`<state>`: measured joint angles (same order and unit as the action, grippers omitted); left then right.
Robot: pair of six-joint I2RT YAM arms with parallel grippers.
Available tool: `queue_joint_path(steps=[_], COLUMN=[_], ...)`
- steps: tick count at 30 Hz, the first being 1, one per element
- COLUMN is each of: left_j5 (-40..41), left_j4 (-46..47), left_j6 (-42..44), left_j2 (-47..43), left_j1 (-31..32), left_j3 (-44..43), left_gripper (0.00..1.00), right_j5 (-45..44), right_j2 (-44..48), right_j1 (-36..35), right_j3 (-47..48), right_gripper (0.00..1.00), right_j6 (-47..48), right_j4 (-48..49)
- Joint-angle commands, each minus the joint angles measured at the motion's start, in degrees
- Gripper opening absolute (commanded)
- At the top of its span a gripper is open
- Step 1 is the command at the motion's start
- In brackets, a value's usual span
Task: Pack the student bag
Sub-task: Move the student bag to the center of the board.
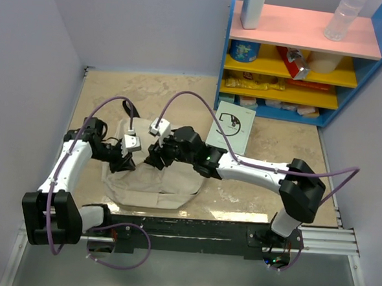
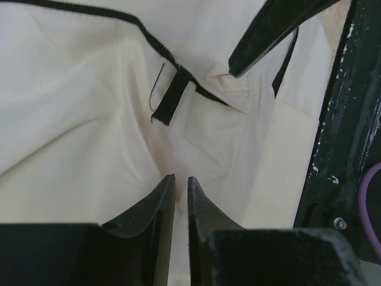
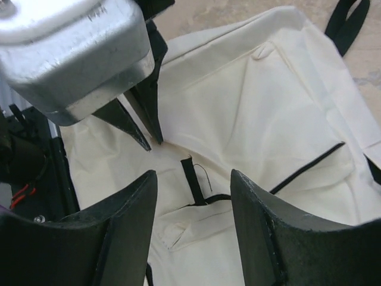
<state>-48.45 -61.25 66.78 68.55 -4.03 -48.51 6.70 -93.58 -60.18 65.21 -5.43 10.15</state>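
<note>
Not much can be counted as done yet. The student bag (image 1: 153, 183) is laid flat under both sets of fingers. Its black zip line looks to be run shut, so nothing can be called packed, and the inside can't be seen anyway. A white booklet (image 1: 231, 126) is left out on the table (image 1: 275, 148), well off beyond the right fingers, and it's judged to be one of the things meant to go in. So opening, loading and closing are all reckoned to be left.

The left gripper (image 2: 180, 179) is held nearly together, with only a thin slit between the fingers. Creases in the cloth run toward the tips, but whether a fold is nipped can't be told. The right gripper (image 3: 192, 176) is about half open with nothing held. The zip pull tab (image 2: 169, 95) is framed between its fingers, just ahead of the left fingertips.

For room, the tight spot is between the two grippers, with the left tips parked just beside the right fingers. The black rail (image 1: 192, 237) is found close behind the left fingers, along the bag's near edge. Open tabletop is offered beyond the fingertips, and the shelf (image 1: 295, 29) is well apart.
</note>
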Motion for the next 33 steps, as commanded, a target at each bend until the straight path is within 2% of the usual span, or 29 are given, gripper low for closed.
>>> queue_joint_path(steps=[1,7,10,21,24,26,28,33], left_j5=[-0.51,-3.85,-3.94,0.72,1.77,3.08,5.11,14.42], left_j4=[-0.17,-8.95,-9.33,9.74,10.45,10.72,13.69,20.44], left_j6=[7.11,16.34,17.77,1.51,0.2,-0.42,-5.68,-12.19], left_j2=[-1.15,6.67,10.19,6.95,6.15,5.8,5.19,4.57], left_j1=[-5.26,-14.58,-17.32,-19.08,-19.08,-19.17,-19.26,-19.26], left_j3=[1.32,-3.42,-3.26,-0.09,-0.09,-0.09,-0.27,1.48], left_gripper=[0.18,0.21,0.23,0.25,0.26,0.28,0.31,0.38], right_j5=[2.09,2.26,2.09,-0.81,-1.16,-1.25,-1.42,-1.69], right_j2=[-3.27,-6.08,-7.14,-13.47,-14.0,-14.35,-14.35,-14.09], right_j1=[-1.16,-1.78,-2.13,-2.66,-2.57,-2.57,-2.57,-2.57], right_j3=[4.13,6.95,8.09,10.73,10.64,10.73,10.64,10.73], right_gripper=[0.55,0.57,0.58,0.57,0.5,0.42,0.33,0.18], right_j6=[4.98,8.33,9.21,9.65,9.3,9.12,8.86,8.6], right_j4=[-4.7,-7.95,-8.74,-9.98,-9.54,-9.36,-9.19,-8.31])
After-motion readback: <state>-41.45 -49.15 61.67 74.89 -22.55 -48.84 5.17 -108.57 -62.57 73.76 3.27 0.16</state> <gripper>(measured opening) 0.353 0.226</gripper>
